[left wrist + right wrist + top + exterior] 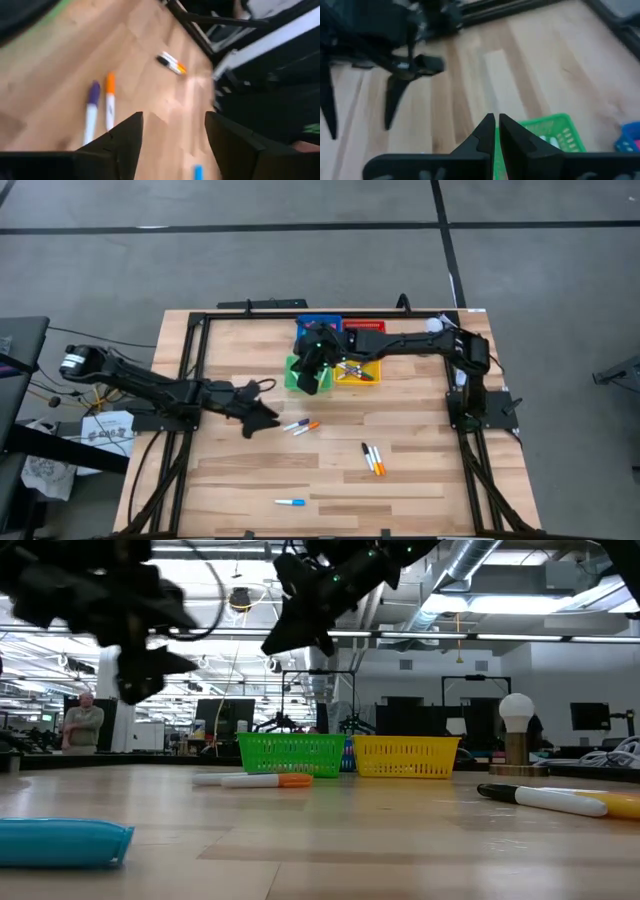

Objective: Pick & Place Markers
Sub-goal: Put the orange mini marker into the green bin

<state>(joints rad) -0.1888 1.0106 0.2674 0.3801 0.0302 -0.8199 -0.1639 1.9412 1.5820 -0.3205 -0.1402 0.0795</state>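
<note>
Loose markers [300,426] lie beside left gripper [262,420], seemingly unobstructed.

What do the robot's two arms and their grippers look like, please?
Both arms are dark, jointed and slim. The left arm has a pale ring near its base; the right arm carries a small green light. Each gripper, left gripper and right gripper, has two flat, tapering black fingers.

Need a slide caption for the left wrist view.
Open left gripper above the wooden table, facing a purple-capped marker beside an orange-capped marker.
</note>
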